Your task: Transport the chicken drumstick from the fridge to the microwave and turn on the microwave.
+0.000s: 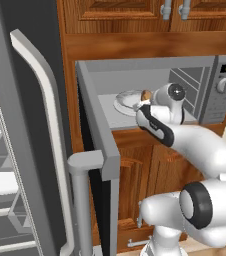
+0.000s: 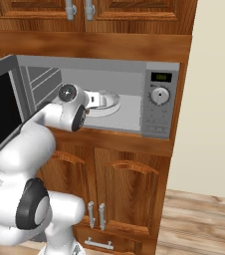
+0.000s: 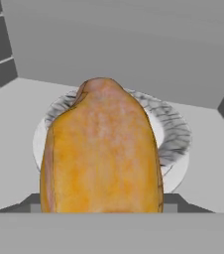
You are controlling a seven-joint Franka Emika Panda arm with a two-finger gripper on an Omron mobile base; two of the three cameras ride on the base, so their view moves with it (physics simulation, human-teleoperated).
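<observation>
The fridge (image 1: 15,150) is standing open nearest to me, with its long handle (image 1: 45,100) in front. Beyond it the microwave (image 2: 159,107) is holding its door (image 1: 97,145) swung open. The arm is reaching inside. The gripper (image 1: 144,101) is clasping the chicken drumstick (image 3: 101,154) between its fingers, it seems, though the fingertips are hidden. The drumstick is hanging over the white plate (image 3: 176,134) on the microwave floor.
</observation>
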